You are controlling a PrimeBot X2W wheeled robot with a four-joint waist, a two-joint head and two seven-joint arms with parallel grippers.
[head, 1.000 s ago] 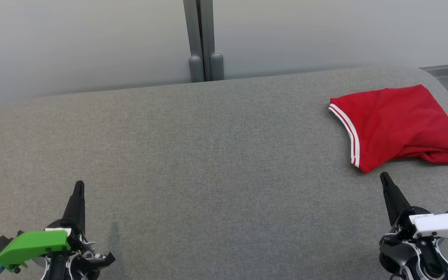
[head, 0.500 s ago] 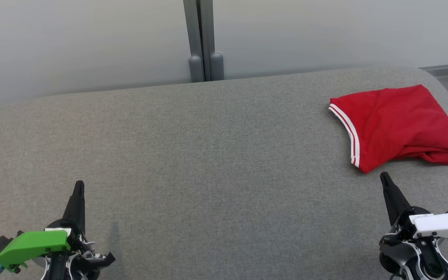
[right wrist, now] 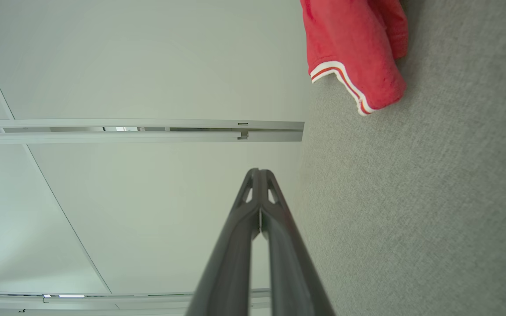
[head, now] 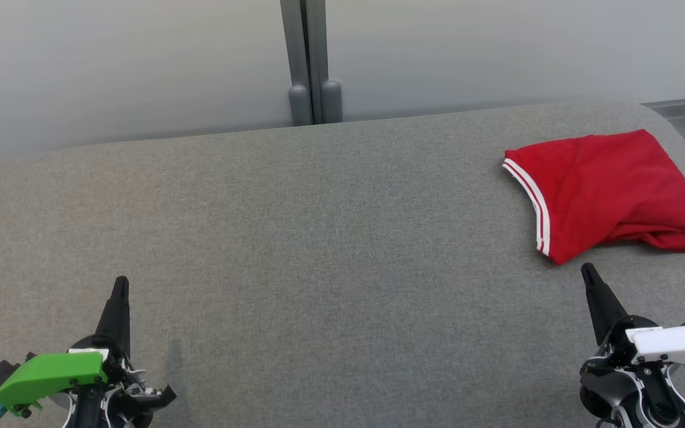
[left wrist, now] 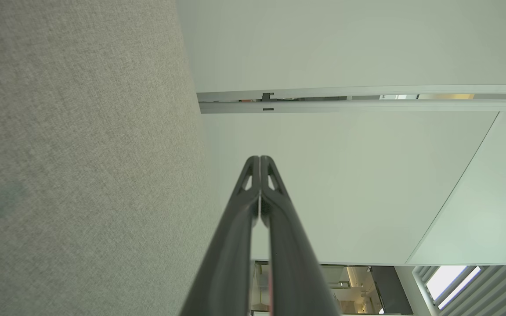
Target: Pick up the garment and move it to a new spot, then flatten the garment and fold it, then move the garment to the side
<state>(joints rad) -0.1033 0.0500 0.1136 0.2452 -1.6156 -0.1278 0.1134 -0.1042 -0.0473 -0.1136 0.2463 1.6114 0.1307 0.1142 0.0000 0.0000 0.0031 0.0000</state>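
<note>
A red garment [head: 604, 190] with white-striped trim lies folded at the far right of the grey padded table [head: 319, 238]. Its striped edge also appears in the right wrist view as the garment [right wrist: 358, 48] at the top. My right gripper [head: 587, 272] is shut and empty, just short of the garment's near corner without touching it; in its own wrist view the gripper [right wrist: 259, 172] has its tips pressed together. My left gripper [head: 121, 281] rests at the lower left, far from the garment. Its fingers meet at the tip in the left wrist view, the gripper [left wrist: 260, 159] holding nothing.
A pale wall panel with a grey vertical post [head: 310, 59] runs behind the table's far edge. The table's rounded right end [head: 681, 128] lies just beyond the garment. Bare grey fabric spans the middle and left.
</note>
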